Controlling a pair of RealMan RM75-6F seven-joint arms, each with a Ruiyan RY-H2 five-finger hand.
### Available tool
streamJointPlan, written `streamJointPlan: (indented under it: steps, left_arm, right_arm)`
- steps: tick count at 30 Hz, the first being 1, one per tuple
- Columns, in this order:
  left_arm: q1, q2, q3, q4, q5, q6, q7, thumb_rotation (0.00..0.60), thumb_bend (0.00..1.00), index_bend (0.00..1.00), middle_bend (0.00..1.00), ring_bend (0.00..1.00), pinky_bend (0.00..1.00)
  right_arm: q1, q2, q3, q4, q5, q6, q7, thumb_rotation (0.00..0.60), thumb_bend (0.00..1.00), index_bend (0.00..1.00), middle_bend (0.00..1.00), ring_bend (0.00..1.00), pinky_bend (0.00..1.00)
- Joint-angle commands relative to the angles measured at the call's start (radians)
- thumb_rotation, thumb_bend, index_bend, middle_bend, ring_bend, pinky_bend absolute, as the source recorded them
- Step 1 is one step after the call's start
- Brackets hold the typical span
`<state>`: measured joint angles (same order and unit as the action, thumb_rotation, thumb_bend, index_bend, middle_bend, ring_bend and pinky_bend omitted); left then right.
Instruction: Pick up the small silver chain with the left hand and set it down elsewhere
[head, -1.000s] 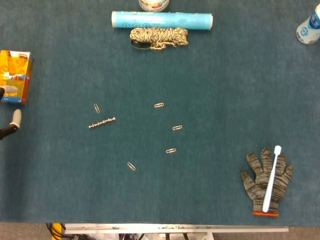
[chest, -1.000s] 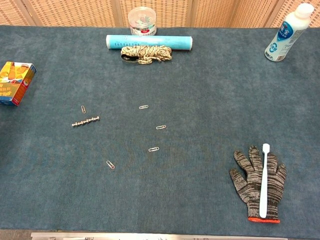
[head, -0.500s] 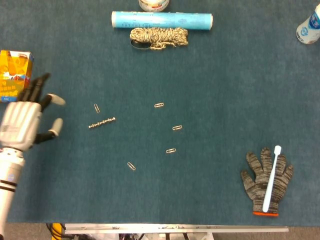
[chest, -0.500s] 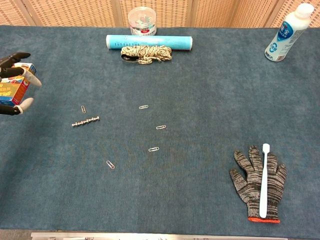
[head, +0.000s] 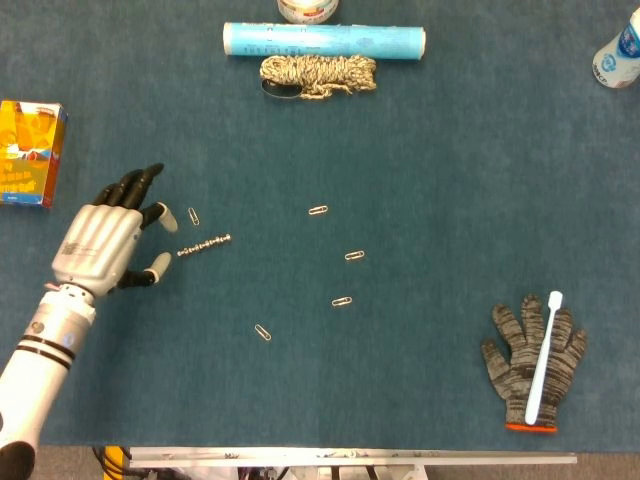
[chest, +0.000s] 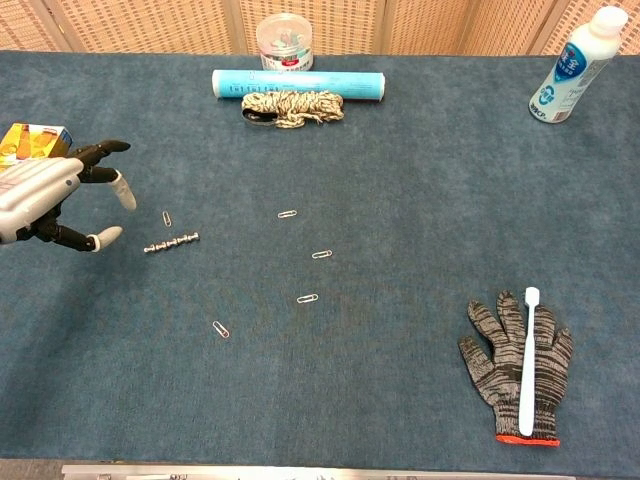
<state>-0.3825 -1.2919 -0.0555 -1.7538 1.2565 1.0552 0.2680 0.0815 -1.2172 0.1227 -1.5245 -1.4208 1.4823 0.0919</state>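
Note:
The small silver chain (head: 204, 245) (chest: 171, 242) lies stretched out on the blue table cloth, left of centre. My left hand (head: 108, 240) (chest: 55, 198) hovers just to the left of it, fingers spread and empty, with its fingertips a short way from the chain's left end. The right hand does not show in either view.
Several paper clips (head: 318, 210) (chest: 287, 214) are scattered around the chain, one (head: 193, 216) right by my fingertips. An orange box (head: 28, 152) sits at the left edge. A blue roll (head: 323, 40), rope bundle (head: 318, 75), bottle (chest: 571, 65) and glove with toothbrush (head: 534, 361) lie farther off.
My left hand has come in from the left edge and moved right toward the chain, staying spread. The chain has not moved.

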Motion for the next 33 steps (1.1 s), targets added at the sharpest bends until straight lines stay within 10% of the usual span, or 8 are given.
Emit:
streamJointPlan:
  steps: [1,33]
  left_arm:
    - [-0.029,-0.004,-0.009,-0.032,-0.064,-0.032,0.057,0.6,0.34,0.42,0.04,0.0,0.14]
    - [-0.13,-0.094,-0.011,-0.025,-0.273,-0.027,0.215,0.6,0.23,0.46,0.04,0.0,0.14]
  right_arm:
    - [-0.004,-0.003,-0.002,0.006,0.002,0.002,0.005,0.6,0.0,0.24,0.28,0.2,0.32]
    - [-0.005,-0.025,0.001,0.04,-0.003,0.001,0.04,0.6,0.0,0.24,0.28,0.2,0.32]
